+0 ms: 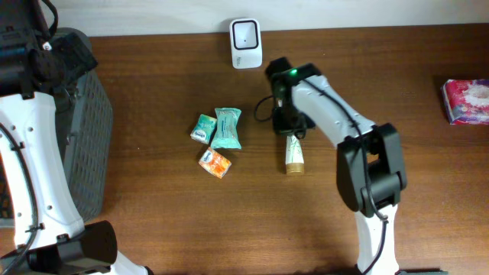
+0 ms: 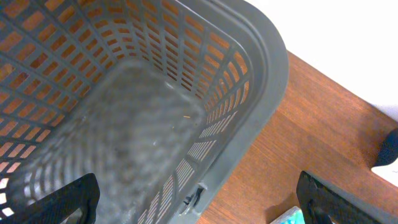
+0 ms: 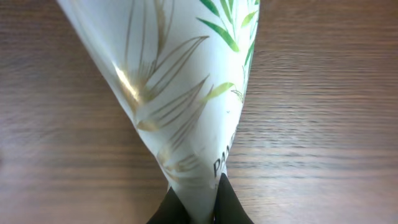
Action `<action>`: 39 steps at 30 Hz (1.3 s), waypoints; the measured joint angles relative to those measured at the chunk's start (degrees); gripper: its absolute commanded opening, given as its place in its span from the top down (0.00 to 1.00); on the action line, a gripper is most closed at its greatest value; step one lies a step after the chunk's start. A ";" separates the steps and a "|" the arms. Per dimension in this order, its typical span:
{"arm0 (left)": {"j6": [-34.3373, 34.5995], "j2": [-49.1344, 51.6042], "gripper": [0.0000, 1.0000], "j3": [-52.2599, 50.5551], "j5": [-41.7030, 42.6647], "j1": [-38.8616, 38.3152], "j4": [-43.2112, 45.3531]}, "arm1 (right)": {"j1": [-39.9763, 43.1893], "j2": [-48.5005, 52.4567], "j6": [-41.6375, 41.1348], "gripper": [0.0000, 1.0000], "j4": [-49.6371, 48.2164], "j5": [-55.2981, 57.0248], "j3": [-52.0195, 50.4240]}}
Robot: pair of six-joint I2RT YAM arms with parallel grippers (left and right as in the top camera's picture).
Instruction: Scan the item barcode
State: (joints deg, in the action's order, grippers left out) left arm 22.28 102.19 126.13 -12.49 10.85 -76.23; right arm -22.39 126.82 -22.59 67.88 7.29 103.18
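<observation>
Far left, the left fingers (image 2: 329, 199) hang wide open over the grey basket (image 2: 273, 68), nowhere near the action. Right of centre, the right fingers (image 3: 231, 210) are clenched on the flat crimped end of the tube (image 1: 294, 155). It lies on the desk (image 1: 153, 221), long axis running away from the fingers toward the front edge. It's white with a green-and-gold leaf print and a goldish cap. The scanner (image 1: 246, 43) sits behind-left, so my guess is lift and swing back.

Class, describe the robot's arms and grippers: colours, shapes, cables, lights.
The left arm and right arm have white rounded links, black joints, thin black cables. Green light on the right wrist. The left gripper and right gripper have black fingers.
</observation>
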 measured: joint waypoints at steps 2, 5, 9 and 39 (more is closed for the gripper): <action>0.00 0.00 0.01 0.00 0.00 0.00 0.00 | -2.99 -0.02 -2.73 0.32 -1.09 5.01 -0.33; 0.00 0.00 0.01 0.00 0.00 0.00 0.00 | -5.20 -0.09 -4.15 0.13 -0.72 4.68 -0.04; 0.00 0.00 0.01 0.00 0.00 0.00 -0.04 | -5.22 -0.46 -4.63 0.01 5.27 -0.13 8.83; 0.00 0.00 0.01 0.00 0.02 0.00 0.00 | 13.94 -0.98 19.91 0.08 -3.26 -37.42 -2.16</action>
State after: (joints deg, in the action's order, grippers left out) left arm 22.28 102.19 126.13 -12.47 10.85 -76.23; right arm -8.45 125.84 -2.68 64.62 -30.13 101.01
